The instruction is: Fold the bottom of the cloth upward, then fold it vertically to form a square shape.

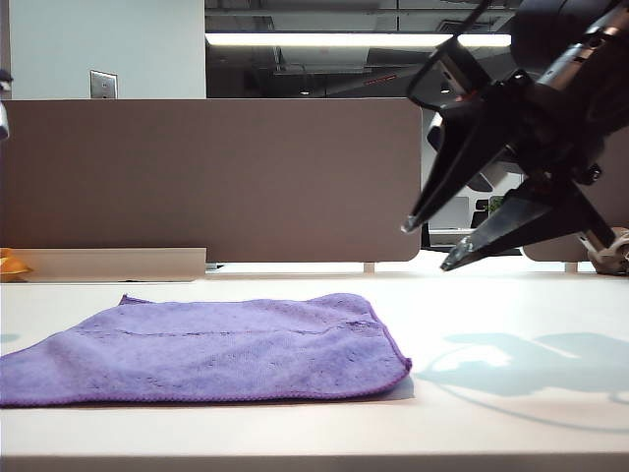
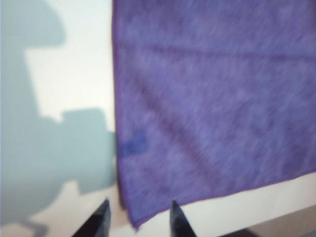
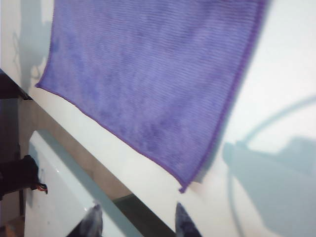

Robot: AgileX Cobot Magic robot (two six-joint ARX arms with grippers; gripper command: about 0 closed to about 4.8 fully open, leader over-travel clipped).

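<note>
My purple cloth [image 1: 206,349] flat on the white counter [image 1: 491,423], my right gripper [image 1: 432,246] spread above its right side, my left gripper [image 2: 138,219] spread over a corner, neither touching it

Brown partition [image 1: 211,177], ceiling striplight [image 1: 324,39]

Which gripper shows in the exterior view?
The right gripper, jaws open, hanging above the table right of the purple microfiber cloth. The left gripper appears only in its wrist view, open over a cloth corner.
</note>
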